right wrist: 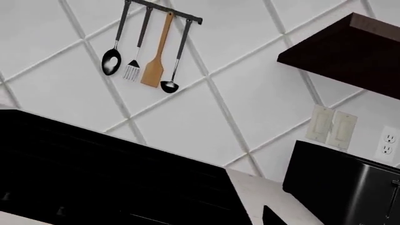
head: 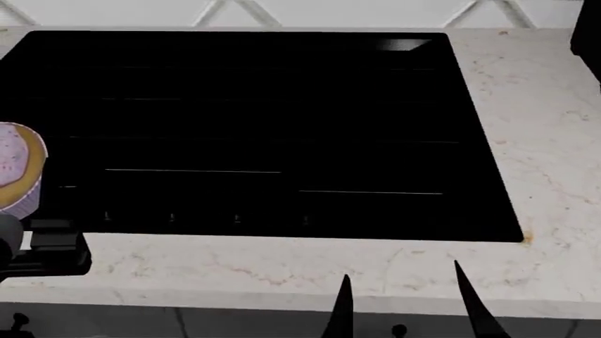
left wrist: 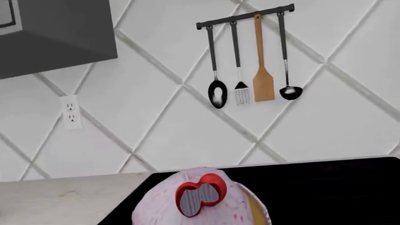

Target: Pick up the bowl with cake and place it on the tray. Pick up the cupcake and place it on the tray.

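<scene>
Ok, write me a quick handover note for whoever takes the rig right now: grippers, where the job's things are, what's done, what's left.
Left gripper: at the head view's left edge, its fingers cannot be seen; open or shut cannot be told. The cupcake sits right by it at the black cooktop's left edge, and fills the bottom of the left wrist view.
Right gripper: open, empty, low over the front counter.
Bowl, cake and tray: not in any view.
Done: nothing can be confirmed.
Left: cannot be judged from these views; check whether the cupcake is gripped, then find the tray and bowl.
</scene>
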{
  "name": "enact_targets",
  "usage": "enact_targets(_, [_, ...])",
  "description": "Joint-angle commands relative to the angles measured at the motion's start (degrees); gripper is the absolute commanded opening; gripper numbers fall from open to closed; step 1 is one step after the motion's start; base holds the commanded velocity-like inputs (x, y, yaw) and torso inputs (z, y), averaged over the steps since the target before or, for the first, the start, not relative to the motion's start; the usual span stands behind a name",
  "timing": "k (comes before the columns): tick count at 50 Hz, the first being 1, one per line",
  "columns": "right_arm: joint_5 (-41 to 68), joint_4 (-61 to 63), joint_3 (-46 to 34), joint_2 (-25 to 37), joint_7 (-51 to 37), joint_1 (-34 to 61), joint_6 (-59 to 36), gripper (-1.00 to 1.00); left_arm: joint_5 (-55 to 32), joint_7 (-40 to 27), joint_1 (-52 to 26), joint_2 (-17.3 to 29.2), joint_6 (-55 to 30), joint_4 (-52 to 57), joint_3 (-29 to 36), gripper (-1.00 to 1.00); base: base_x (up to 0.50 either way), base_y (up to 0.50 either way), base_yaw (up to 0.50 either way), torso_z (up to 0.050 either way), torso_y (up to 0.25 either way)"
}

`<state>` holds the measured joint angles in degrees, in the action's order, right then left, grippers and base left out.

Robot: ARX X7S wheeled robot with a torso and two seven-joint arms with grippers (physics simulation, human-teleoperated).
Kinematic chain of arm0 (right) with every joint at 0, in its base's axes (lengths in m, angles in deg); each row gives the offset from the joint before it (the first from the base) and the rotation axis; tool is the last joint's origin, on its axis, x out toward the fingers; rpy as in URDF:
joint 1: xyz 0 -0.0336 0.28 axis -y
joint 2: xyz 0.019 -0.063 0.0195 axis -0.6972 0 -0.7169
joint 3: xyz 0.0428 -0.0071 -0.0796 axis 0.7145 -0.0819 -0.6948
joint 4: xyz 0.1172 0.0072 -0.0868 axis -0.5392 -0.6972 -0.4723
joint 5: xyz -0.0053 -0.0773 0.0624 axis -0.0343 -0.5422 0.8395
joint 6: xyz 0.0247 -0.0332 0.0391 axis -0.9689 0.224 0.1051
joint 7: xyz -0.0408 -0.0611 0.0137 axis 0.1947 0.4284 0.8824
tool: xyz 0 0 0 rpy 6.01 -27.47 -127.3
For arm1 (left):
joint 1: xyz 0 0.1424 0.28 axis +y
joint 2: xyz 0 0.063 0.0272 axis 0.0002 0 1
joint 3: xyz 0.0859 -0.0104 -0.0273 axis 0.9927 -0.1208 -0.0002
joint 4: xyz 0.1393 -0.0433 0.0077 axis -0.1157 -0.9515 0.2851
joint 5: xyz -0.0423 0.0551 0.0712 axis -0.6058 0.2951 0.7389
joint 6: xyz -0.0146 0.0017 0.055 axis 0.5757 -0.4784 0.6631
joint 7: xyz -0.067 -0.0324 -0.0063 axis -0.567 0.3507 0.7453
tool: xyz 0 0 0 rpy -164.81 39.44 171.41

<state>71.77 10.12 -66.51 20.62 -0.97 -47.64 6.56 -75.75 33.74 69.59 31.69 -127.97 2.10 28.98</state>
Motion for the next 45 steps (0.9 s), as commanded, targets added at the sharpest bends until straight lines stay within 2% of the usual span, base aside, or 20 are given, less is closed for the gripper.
enact_targets(1, [0.0,-0.02,-0.22,0.05,0.04,0.49,-0.25,1.0,-1.68,-0.98,-0.54,-0.01,0.63,-0.17,-0.08,-1.0,0.0,0.5,0.0,0.0,0.0])
enact_targets(45, [-0.16,0.24,-0.56,0.51,-0.8,-0.2,-0.26,1.0,-1.99,-1.52,0.13,0.55,1.16,-0.04,0.16,-1.0,0.0,0.5,0.0,0.0,0.0])
